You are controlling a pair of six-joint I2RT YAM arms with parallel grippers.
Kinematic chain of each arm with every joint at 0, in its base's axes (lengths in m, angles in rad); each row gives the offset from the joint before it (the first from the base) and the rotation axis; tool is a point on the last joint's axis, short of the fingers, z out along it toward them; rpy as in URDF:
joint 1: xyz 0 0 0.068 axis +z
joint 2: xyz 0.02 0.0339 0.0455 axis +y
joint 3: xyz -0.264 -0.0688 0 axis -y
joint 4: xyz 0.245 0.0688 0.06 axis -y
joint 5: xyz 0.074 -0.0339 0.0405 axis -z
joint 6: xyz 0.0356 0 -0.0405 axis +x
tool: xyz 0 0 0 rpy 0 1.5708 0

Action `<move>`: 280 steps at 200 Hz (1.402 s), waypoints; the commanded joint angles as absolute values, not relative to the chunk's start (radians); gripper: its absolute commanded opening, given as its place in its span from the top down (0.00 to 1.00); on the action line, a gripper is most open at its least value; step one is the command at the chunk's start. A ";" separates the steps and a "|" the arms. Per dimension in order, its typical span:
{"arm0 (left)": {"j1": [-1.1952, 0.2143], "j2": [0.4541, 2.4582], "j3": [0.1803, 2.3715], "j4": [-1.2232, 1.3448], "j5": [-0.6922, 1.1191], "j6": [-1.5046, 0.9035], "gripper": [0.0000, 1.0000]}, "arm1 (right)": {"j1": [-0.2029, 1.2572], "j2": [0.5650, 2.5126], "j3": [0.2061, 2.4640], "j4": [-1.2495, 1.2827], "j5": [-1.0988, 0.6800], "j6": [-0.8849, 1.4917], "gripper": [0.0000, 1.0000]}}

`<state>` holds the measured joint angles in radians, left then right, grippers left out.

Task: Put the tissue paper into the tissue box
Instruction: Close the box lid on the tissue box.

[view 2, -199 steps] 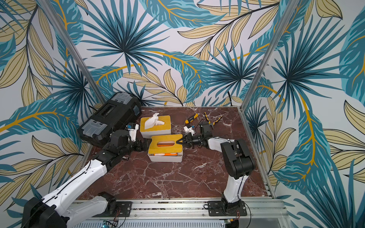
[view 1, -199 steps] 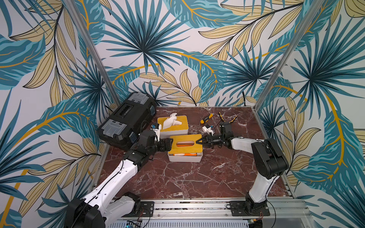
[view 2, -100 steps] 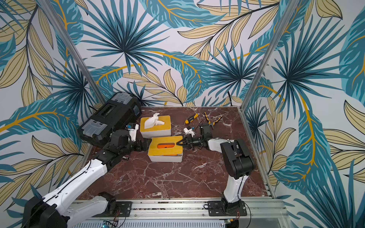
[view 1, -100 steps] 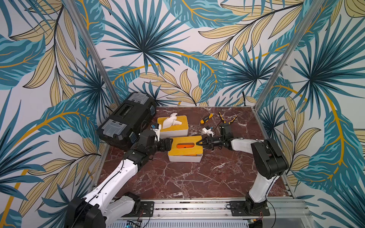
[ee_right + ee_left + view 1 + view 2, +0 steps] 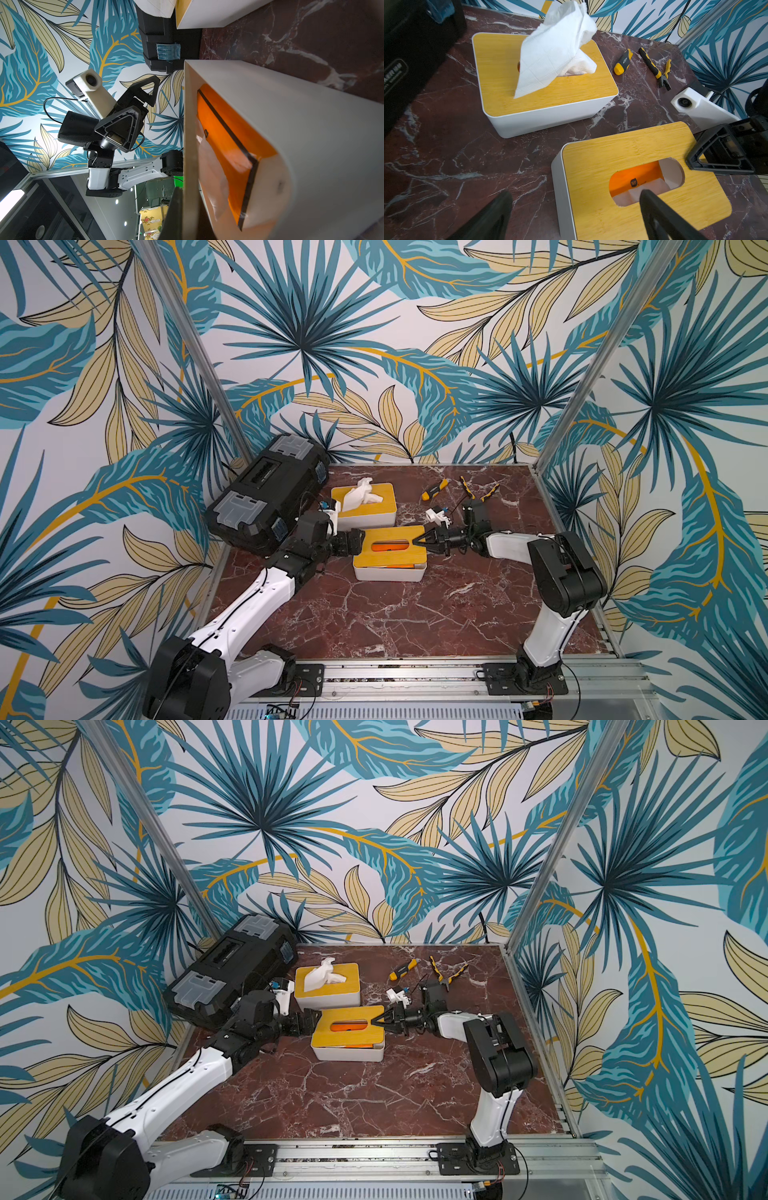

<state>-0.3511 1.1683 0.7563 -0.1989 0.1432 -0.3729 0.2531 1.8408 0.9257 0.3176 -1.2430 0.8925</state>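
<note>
We're over the dark marble surface [image 5: 395, 614], and both arms meet at the near tissue box [image 5: 388, 573]. The right pincer [image 5: 420, 540] is clamped tight on the right edge of the bamboo lid [image 5: 386, 558]. In both top views we see that lid riding tilted above the white box, with an orange strip showing under its front edge.

Opposite, the left pincer [image 5: 358, 541] sits at the lid's left end, jaws spread wide and gripping nothing. In the left wrist view one of its fingers [image 5: 660, 216] hangs over the lid's slot.

And the tissue? We find the tissue pack [image 5: 639, 176], orange wrapper and pale paper, lying inside the box. It shows through the slot, and from the right wrist view through the gap under the raised lid.

Just behind stands a second box [image 5: 370, 519] with its lid seated flat and a white tissue [image 5: 359, 497] sticking up out of it. The black toolbox [image 5: 266, 485] lies just beside that, against the left wall. Further back on the right we spot a utility knife and a pair of pliers [image 5: 478, 491], lying apart from both boxes.
</note>
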 commanded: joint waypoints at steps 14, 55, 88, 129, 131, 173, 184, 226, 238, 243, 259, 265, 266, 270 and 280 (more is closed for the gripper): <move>-0.343 1.224 0.741 -0.148 0.225 -0.396 0.00 | 0.254 1.852 0.904 0.354 -1.234 0.915 1.00; -0.343 1.271 0.742 -0.130 0.251 -0.407 0.00 | 0.254 1.853 0.901 0.356 -1.233 0.915 1.00; -0.344 1.284 0.732 -0.118 0.258 -0.413 0.00 | 0.256 1.858 0.896 0.357 -1.233 0.912 1.00; -0.345 1.314 0.694 -0.030 0.315 -0.467 0.00 | 0.262 1.868 0.896 0.369 -1.230 0.917 1.00; -0.343 1.316 0.694 -0.029 0.317 -0.468 0.00 | 0.262 1.869 0.896 0.370 -1.230 0.918 1.00; -0.344 1.349 0.690 0.005 0.350 -0.492 0.00 | 0.266 1.873 0.897 0.383 -1.227 0.928 1.00; -0.345 1.352 0.687 0.013 0.356 -0.498 0.00 | 0.268 1.875 0.899 0.384 -1.227 0.930 1.00; -0.344 1.367 0.692 0.004 0.352 -0.499 0.00 | 0.271 1.883 0.899 0.388 -1.222 0.932 1.00; -0.344 1.366 0.693 -0.001 0.352 -0.497 0.00 | 0.272 1.885 0.897 0.388 -1.220 0.933 1.00; -0.344 1.364 0.695 -0.002 0.353 -0.497 0.00 | 0.272 1.888 0.897 0.388 -1.220 0.932 1.00; -0.345 1.365 0.697 -0.012 0.351 -0.492 0.02 | 0.273 1.892 0.897 0.390 -1.219 0.932 1.00; -0.345 1.365 0.699 -0.017 0.351 -0.491 0.03 | 0.272 1.894 0.897 0.391 -1.218 0.932 1.00; -0.345 1.365 0.699 -0.019 0.352 -0.491 0.03 | 0.273 1.893 0.897 0.391 -1.217 0.932 1.00; -0.345 1.364 0.702 -0.023 0.350 -0.487 0.04 | 0.272 1.895 0.899 0.389 -1.218 0.931 1.00; -0.345 1.368 0.707 -0.037 0.351 -0.482 0.05 | 0.273 1.898 0.900 0.390 -1.217 0.932 1.00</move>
<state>-0.3496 1.3636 0.7021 -0.0200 0.3416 -0.4973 0.2634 1.8721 0.9131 0.3977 -1.2434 0.9215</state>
